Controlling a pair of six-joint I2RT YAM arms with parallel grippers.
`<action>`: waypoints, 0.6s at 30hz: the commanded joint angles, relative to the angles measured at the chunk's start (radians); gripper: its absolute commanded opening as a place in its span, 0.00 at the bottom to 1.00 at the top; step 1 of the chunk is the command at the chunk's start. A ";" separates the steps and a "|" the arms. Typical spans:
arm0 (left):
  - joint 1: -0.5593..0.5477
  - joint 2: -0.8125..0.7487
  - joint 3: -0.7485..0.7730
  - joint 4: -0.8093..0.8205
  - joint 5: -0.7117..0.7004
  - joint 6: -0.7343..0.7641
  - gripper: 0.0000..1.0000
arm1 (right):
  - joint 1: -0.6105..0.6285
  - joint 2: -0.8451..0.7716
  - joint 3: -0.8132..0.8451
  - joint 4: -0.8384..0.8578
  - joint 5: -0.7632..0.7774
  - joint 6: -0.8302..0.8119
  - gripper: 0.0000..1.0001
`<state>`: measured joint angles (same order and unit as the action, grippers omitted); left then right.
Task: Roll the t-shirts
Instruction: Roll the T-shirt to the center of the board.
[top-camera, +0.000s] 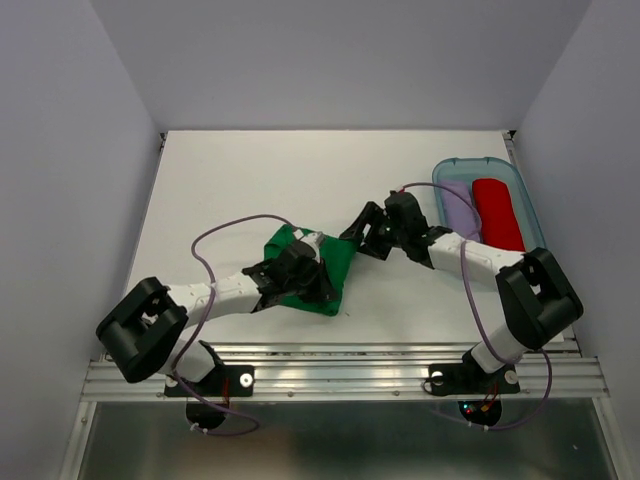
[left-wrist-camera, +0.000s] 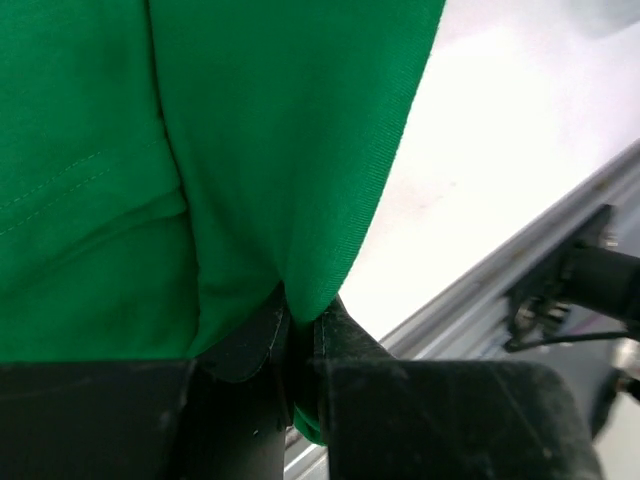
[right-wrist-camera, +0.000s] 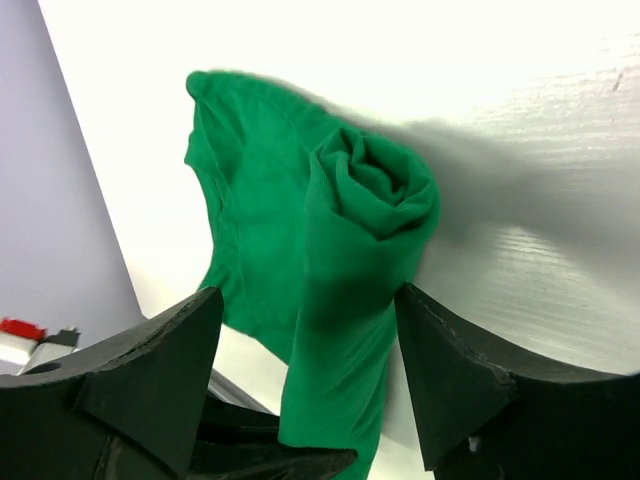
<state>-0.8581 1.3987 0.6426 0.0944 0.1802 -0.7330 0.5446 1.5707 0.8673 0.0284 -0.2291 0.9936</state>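
Note:
The bright green t-shirt (top-camera: 341, 262) lies bunched near the front middle of the white table. In the right wrist view it shows as a partly rolled tube with a spiral end (right-wrist-camera: 375, 190) and a loose flat part to the left. My left gripper (top-camera: 320, 284) rests on the shirt's near side. In the left wrist view it (left-wrist-camera: 300, 318) is shut on a fold of the green fabric (left-wrist-camera: 280, 150). My right gripper (top-camera: 365, 238) is at the shirt's right edge. It (right-wrist-camera: 308, 300) is open, with its fingers (right-wrist-camera: 455, 370) on either side of the rolled part.
A clear blue bin (top-camera: 520, 190) stands at the right side of the table. It holds a pale lavender fabric roll (top-camera: 458, 205) and a red fabric roll (top-camera: 497, 212). The metal rail (top-camera: 340, 368) runs along the table's near edge, close to the shirt.

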 joint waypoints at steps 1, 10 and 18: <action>0.027 -0.078 -0.090 0.232 0.140 -0.144 0.00 | 0.008 -0.049 0.055 -0.025 0.074 -0.036 0.76; 0.103 -0.156 -0.228 0.376 0.192 -0.262 0.00 | 0.008 -0.086 0.085 -0.099 0.109 -0.073 0.76; 0.191 -0.156 -0.320 0.514 0.309 -0.336 0.00 | 0.008 -0.083 0.102 -0.119 0.096 -0.111 0.77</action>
<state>-0.6971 1.2694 0.3588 0.4713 0.4179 -1.0206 0.5446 1.5146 0.9192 -0.0807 -0.1474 0.9226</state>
